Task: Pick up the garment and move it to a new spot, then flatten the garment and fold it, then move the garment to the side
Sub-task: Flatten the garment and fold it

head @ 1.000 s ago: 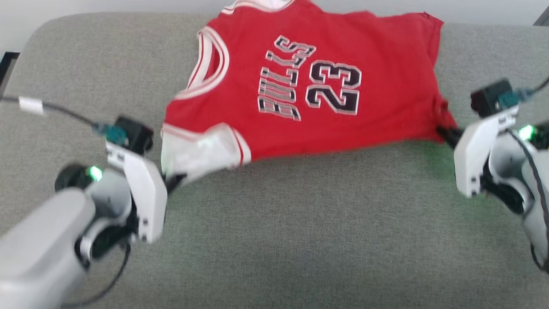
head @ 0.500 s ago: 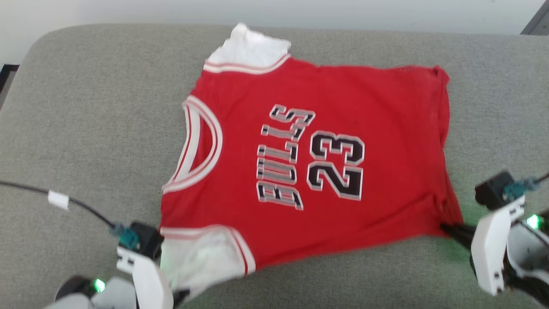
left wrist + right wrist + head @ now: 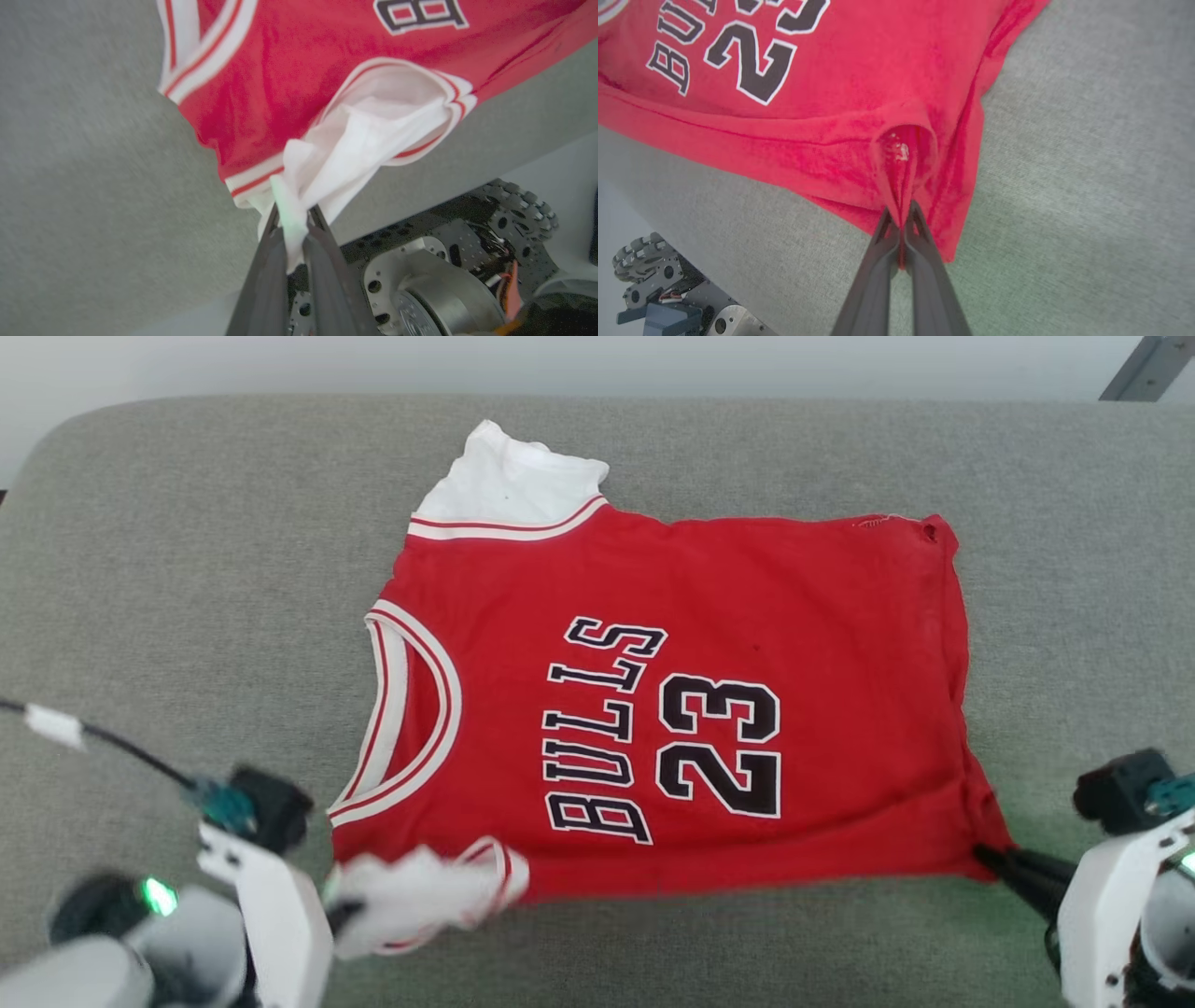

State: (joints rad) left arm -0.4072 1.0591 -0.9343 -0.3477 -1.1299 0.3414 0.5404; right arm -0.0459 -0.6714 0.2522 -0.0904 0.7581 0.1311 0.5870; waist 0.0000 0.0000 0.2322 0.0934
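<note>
The red jersey [image 3: 672, 616] is lying pretty much flat on the grey cushion [image 3: 187, 569], print side up. "BULLS 23" reads sideways from where I'm standing, and the neck hole is toward the robot's left. The left hand [image 3: 341, 917] is pinched tight on the white cloth at the near left corner, all bunched up. The right hand [image 3: 982, 855] is clamped on the near right hem corner, and the cloth pulls into a little peak there. The robot's wheeled base [image 3: 444, 280] peeks out past the cushion edge.
</note>
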